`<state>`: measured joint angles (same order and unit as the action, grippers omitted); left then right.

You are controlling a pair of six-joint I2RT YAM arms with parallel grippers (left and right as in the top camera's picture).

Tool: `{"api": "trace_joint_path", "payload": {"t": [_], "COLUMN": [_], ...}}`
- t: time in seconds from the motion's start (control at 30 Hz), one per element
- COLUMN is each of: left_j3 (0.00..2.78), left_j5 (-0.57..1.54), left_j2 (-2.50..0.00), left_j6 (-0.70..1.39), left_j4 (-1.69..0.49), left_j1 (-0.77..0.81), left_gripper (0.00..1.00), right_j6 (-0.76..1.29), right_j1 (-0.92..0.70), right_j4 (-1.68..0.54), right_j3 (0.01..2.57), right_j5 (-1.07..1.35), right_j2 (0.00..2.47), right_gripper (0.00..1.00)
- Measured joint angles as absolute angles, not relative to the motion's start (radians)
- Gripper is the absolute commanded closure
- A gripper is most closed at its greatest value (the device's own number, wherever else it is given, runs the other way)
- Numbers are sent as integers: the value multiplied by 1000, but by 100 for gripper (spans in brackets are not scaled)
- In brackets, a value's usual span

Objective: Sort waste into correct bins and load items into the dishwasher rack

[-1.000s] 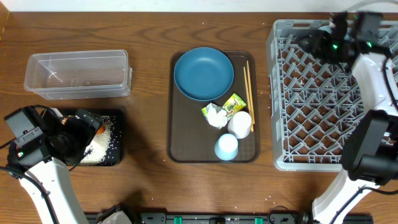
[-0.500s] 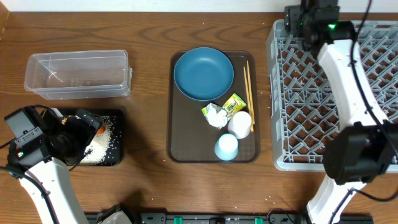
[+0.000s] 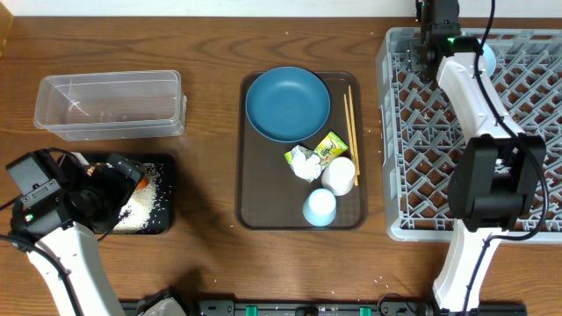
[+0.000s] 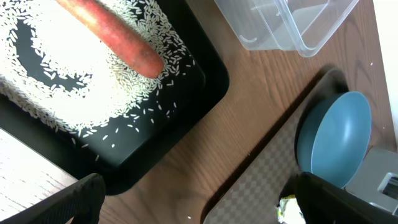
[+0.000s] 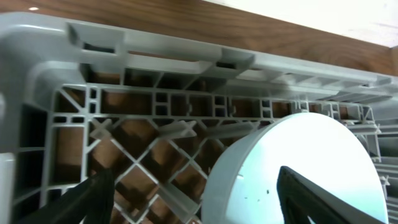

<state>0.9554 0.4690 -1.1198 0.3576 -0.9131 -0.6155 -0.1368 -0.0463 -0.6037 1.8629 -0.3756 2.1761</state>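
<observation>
I am keeping my right pincer point(image 5: 198, 171) open around the bowl point(image 5: 298, 155), which is sitting at the back of the rack point(image 3: 391, 132). Carrot point(image 4: 106, 28) and rice point(image 4: 56, 81) are lying in the black tray point(image 4: 186, 87); plate point(image 3: 287, 104), cups point(image 3: 338, 175), chopsticks point(image 3: 351, 132), paper point(image 3: 305, 162) and wrapper point(image 3: 330, 147) are waiting.

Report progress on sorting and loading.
Done: carrot and rice lie in the black tray; the bowl sits in the rack. In hand: nothing; right gripper open beside the bowl. Remaining: plate, whitish cup, pale blue cup, chopsticks, paper and wrapper on the brown tray.
</observation>
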Motion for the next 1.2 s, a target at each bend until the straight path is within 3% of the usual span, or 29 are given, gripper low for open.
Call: {"api": "trace_joint_path", "payload": {"t": [0.13, 0.37, 0.53, 0.73, 1.03, 1.2], "left_j3": [955, 955, 955, 955, 955, 955], "left_j5": [469, 469, 469, 469, 469, 469], "left_j2": [-1120, -1120, -1120, -1120, -1120, -1120], "left_j6": [358, 358, 358, 358, 358, 358], "left_j4": [-913, -913, -913, -913, -913, -913], "left_j1": [-616, -616, -616, -616, -616, -616], "left_gripper": [2, 2, 2, 2, 2, 2], "right_j6": [-137, -112, -94, -51, 47, 113], "right_j1": [-31, -6, -5, -4, 24, 90], "right_j4": [-611, -621, -620, -625, -643, -665], "right_j3": [1863, 1863, 1863, 1863, 1867, 1871], "right_j5": [-377, -377, -374, -354, -237, -30], "right_j2": [2180, 2202, 2208, 2208, 2206, 2173], "right_gripper": [34, 64, 72, 99, 99, 99]}}
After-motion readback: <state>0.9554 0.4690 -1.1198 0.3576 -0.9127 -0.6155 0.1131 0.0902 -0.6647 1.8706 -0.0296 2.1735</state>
